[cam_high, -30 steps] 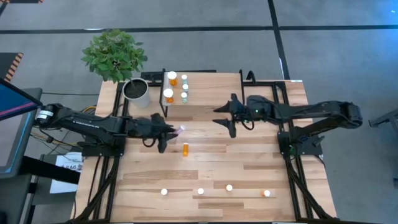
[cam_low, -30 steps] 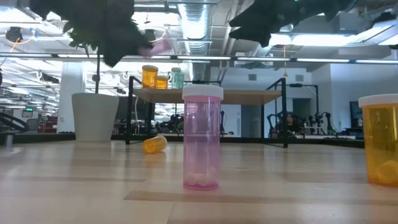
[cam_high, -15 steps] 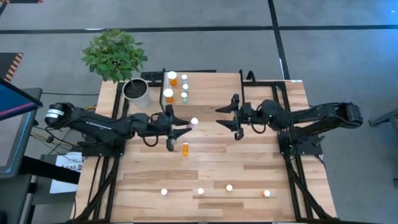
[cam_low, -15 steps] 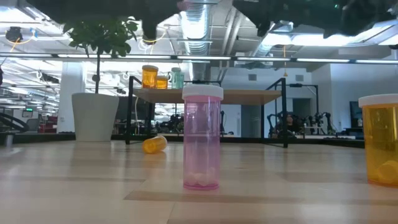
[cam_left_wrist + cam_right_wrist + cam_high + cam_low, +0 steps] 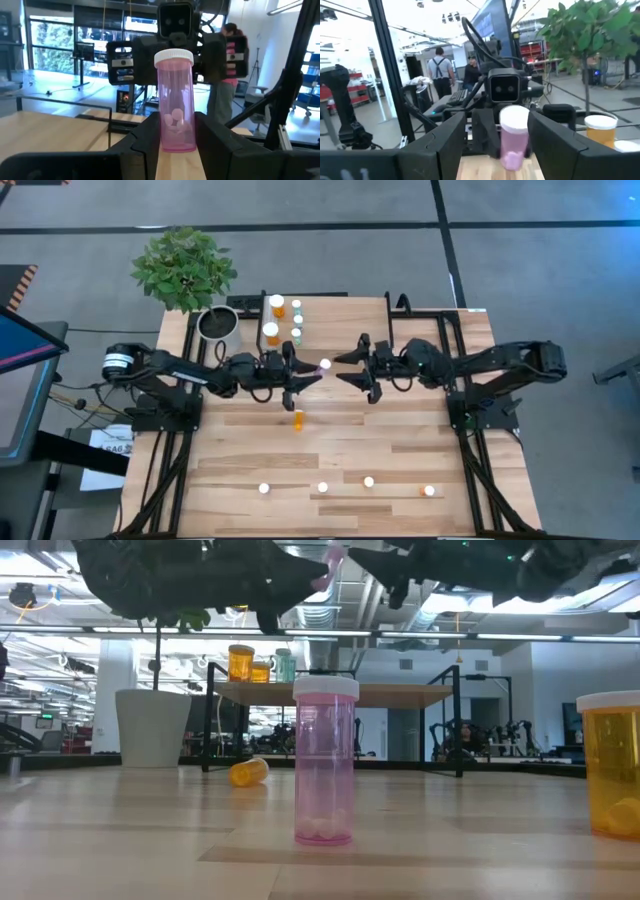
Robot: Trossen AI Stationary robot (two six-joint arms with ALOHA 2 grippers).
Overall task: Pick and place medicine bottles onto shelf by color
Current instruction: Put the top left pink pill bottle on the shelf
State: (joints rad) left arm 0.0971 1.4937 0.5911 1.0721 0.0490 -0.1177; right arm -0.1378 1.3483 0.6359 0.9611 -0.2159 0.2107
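Note:
My left gripper point(image 5: 305, 375) hangs over the middle of the table, shut on a pink medicine bottle point(image 5: 175, 100) with a white cap point(image 5: 325, 364). My right gripper point(image 5: 345, 368) faces it from the right, open. Its fingers stand just short of the bottle's cap point(image 5: 514, 120) without touching it. The shelf point(image 5: 283, 350) stands at the far side and carries orange bottles point(image 5: 277, 305) and teal ones point(image 5: 297, 320). One orange bottle point(image 5: 298, 420) lies on its side on the table. Several more bottles point(image 5: 322, 488) stand along the near edge. My left gripper pinches the lower half of the pink bottle's body point(image 5: 176, 142) between its two fingers point(image 5: 145, 142). The fingers come roughly level from the table's left. The bottle is lifted clear of the table, nearly upright, its cap tipped a little toward the right gripper.
A white plant pot point(image 5: 220, 328) with a leafy plant stands left of the shelf. In the low view a pink bottle point(image 5: 325, 762) and an orange one point(image 5: 612, 765) stand near the front edge. People point(image 5: 440, 70) stand in the room beyond the table.
My left gripper has carried the pink bottle toward the table's right and slightly toward the far edge. It points about level and has rolled a little. My right gripper has tipped up toward level and stays open, facing the bottle.

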